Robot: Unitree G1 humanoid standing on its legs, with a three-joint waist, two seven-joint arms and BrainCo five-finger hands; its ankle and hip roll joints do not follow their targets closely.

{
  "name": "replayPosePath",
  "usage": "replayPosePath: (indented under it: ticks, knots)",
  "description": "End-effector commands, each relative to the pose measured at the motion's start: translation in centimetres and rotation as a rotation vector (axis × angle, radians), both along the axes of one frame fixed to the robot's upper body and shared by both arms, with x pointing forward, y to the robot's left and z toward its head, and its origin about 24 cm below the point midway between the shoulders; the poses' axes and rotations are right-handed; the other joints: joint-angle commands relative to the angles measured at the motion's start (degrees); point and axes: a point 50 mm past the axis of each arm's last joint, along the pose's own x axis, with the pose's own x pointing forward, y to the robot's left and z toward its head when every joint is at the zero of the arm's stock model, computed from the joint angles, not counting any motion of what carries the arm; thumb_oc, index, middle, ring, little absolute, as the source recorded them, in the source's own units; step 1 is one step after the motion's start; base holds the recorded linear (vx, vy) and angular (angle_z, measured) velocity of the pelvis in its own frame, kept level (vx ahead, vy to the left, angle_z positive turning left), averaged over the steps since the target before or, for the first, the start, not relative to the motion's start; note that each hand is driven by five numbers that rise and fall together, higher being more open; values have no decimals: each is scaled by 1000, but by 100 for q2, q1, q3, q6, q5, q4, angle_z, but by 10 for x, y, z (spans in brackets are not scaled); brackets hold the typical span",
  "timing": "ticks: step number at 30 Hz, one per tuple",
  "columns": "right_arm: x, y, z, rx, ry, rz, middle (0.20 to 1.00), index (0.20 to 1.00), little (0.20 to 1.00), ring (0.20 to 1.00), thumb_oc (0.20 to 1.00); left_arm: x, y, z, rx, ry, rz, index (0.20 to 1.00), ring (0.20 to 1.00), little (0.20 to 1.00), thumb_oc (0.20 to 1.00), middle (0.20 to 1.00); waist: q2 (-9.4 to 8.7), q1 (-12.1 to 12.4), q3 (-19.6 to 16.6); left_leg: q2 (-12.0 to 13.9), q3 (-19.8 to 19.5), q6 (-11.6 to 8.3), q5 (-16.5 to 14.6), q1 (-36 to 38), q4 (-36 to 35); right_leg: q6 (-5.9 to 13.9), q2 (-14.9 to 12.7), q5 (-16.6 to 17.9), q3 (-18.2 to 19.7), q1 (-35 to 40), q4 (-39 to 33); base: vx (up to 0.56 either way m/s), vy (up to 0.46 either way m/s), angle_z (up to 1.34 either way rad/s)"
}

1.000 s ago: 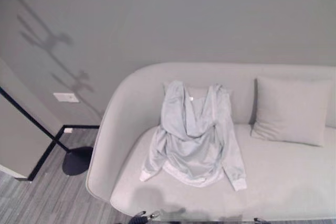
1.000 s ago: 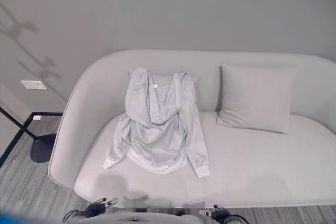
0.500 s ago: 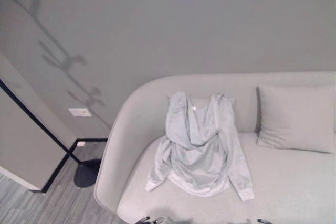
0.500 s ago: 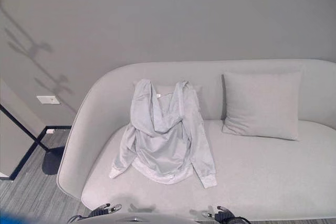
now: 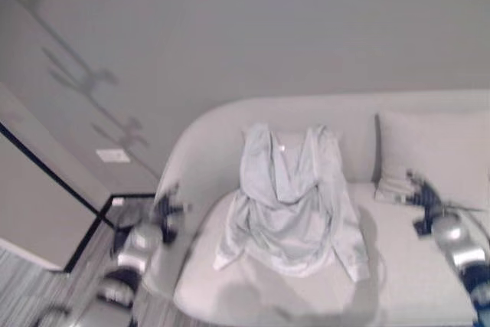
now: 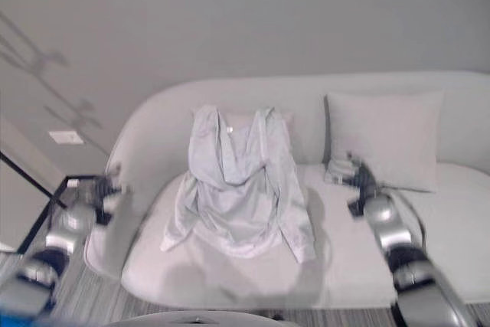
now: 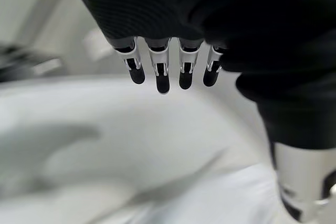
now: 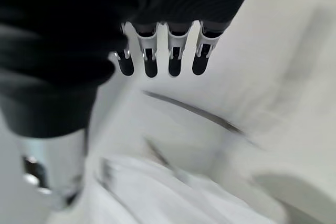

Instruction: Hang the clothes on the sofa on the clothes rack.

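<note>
Grey wall, pale curved sofa (image 6: 230, 273). Left hand (image 5: 165, 209): fingers (image 7: 159, 74) straight and apart, nothing held, raised by the sofa's left arm. Right hand (image 6: 358, 180): fingers (image 8: 149, 60) likewise extended, nothing held, seen above the seat in front of a cushion (image 6: 387, 134). Light grey hooded garment (image 6: 241, 185) (draped against the backrest, sleeves spread onto the seat) is placed between the hands, apart from both.

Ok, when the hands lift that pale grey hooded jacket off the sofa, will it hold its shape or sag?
The pale grey hooded jacket will probably sag: it lies in soft folds against the light grey sofa backrest. Its sleeves spread loose on the seat, so they will likely dangle. It looks thin, so likely light. The left robot hand and right robot hand are open, apart from it.
</note>
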Motion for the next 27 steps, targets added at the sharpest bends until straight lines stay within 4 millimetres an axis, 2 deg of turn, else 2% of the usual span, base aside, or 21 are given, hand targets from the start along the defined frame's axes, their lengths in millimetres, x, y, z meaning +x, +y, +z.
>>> replayPosePath:
  ticks: [1,2,4,5,7,10,14,15,18,20,22,27]
  knots:
    - [29,35,40,17,-163,80,1000,1000,1000,1000,1000,32,-19,68,25,-261,-32,1000,1000,1000,1000,1000,-390,-53,493,-114,-195,-111,-357,-106,2,457,-441,107,142,-163,-118,-143,-8,4]
    - [30,36,41,17,-165,81,1000,1000,1000,1000,1000,33,-19,69,24,-264,-32,1000,1000,1000,1000,1000,-389,-56,491,-114,-196,-111,-353,-122,2,456,-440,111,142,-179,-118,-123,-8,4]
    - [45,42,77,0,-256,81,1000,1000,1000,1000,1000,46,-28,112,53,-383,-43,1000,1000,1000,1000,1000,-381,-71,605,-105,-208,-146,-232,-450,2,468,-435,220,143,-489,-118,-137,-15,5]
    - [52,44,103,-29,-308,77,1000,1000,1000,1000,1000,53,-33,139,87,-449,-46,1000,1000,1000,1000,1000,-381,-79,648,-113,-209,-172,-154,-673,2,472,-430,285,155,-698,-118,-128,-17,3]
    - [60,50,126,-36,-347,80,1000,1000,1000,1000,1000,60,-42,166,109,-498,-50,1000,1000,1000,1000,1000,-369,-99,731,-110,-209,-199,-76,-921,2,480,-427,342,149,-928,-118,-92,-15,0]
    - [68,57,164,-35,-413,80,1000,1000,1000,1000,1000,67,-55,201,163,-547,-72,1000,1000,1000,1000,1000,-343,-136,863,-115,-232,-246,40,-1277,2,512,-422,430,172,-1263,-118,-74,-13,6]
    - [73,64,203,-31,-474,69,1000,1000,1000,1000,1000,73,-76,235,226,-581,-104,1000,1000,1000,1000,1000,-299,-154,995,-121,-228,-320,208,-1815,2,560,-423,579,207,-1792,-118,-84,-11,0]
    - [74,67,217,-37,-488,64,1000,1000,1000,1000,1000,74,-85,249,265,-589,-115,1000,1000,1000,1000,1000,-286,-157,1043,-122,-230,-356,278,-2047,2,573,-423,643,220,-2028,-118,-104,-21,0]
    - [74,70,236,-14,-518,46,1000,1000,1000,1000,1000,73,-85,269,352,-585,-100,1000,1000,1000,1000,1000,-226,-151,1099,-140,-220,-409,416,-2584,2,618,-388,759,251,-2575,-118,-82,-10,-4]
    - [73,71,242,2,-534,56,1000,1000,1000,1000,1000,71,-83,275,370,-594,-95,1000,1000,1000,1000,1000,-227,-165,1086,-144,-226,-427,463,-2756,2,627,-381,799,253,-2751,-118,-20,-6,-1]
    - [73,84,255,4,-557,111,1000,1000,1000,1000,1000,68,-82,288,398,-611,-92,1000,1000,1000,1000,1000,-235,-164,1061,-164,-222,-464,498,-3027,2,631,-342,844,276,-3049,-118,-12,-35,-3]
    - [71,97,268,3,-581,169,1000,1000,1000,1000,1000,64,-76,297,416,-625,-75,1000,1000,1000,1000,1000,-228,-136,1010,-165,-241,-489,549,-3262,2,647,-336,906,273,-3308,-118,-5,-7,-6]
